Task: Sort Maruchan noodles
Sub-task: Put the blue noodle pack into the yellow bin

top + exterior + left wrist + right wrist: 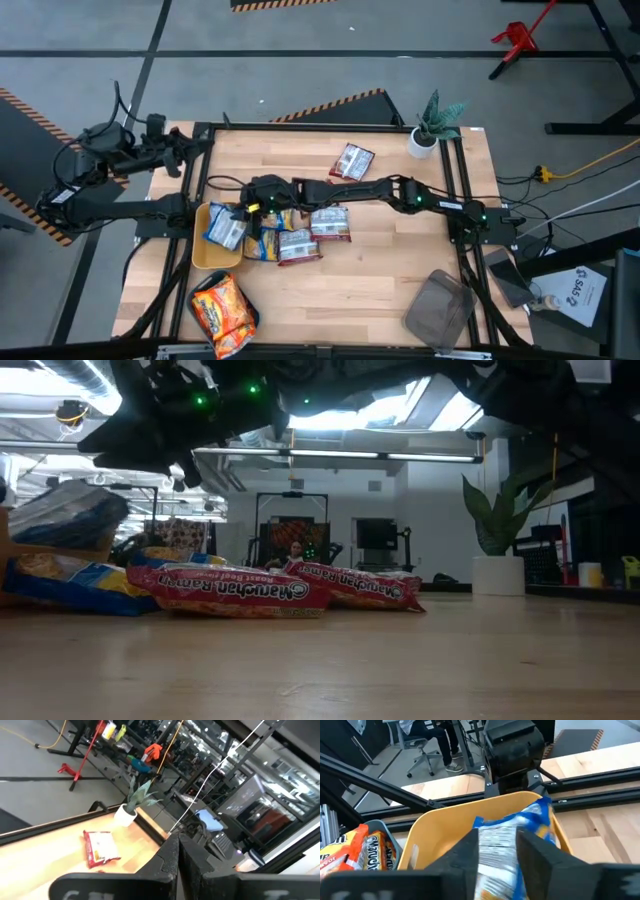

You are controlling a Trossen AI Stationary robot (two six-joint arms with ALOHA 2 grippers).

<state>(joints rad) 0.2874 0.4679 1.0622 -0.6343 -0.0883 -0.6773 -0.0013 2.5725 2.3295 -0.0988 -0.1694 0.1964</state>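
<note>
My right gripper (250, 203) reaches across the table over the yellow tray (200, 255) and is opening above a blue-and-silver Maruchan packet (497, 852). Two more blue packets (268, 242) and two red-brown packets (297, 246) (330, 222) lie flat on the table beside the tray. A third red-brown packet (352, 160) lies toward the far edge. Orange packets (222, 310) sit in the teal tray at the near left corner. My left gripper (177, 845) is shut on nothing and waits off the far left corner (192, 150). My right gripper has let go of the blue-and-silver packet, which is below its two opening fingers (470, 855). The fingers come from above, slanting toward the table's left. The packet's far end (540, 817) reaches down into the yellow tray (445, 815).
A grey tray (440, 308) sits at the near right corner and a potted plant (435, 125) at the far right corner. The teal tray's wall (382, 827) stands close beside the yellow tray. Bare wood lies in the table's middle and near side.
</note>
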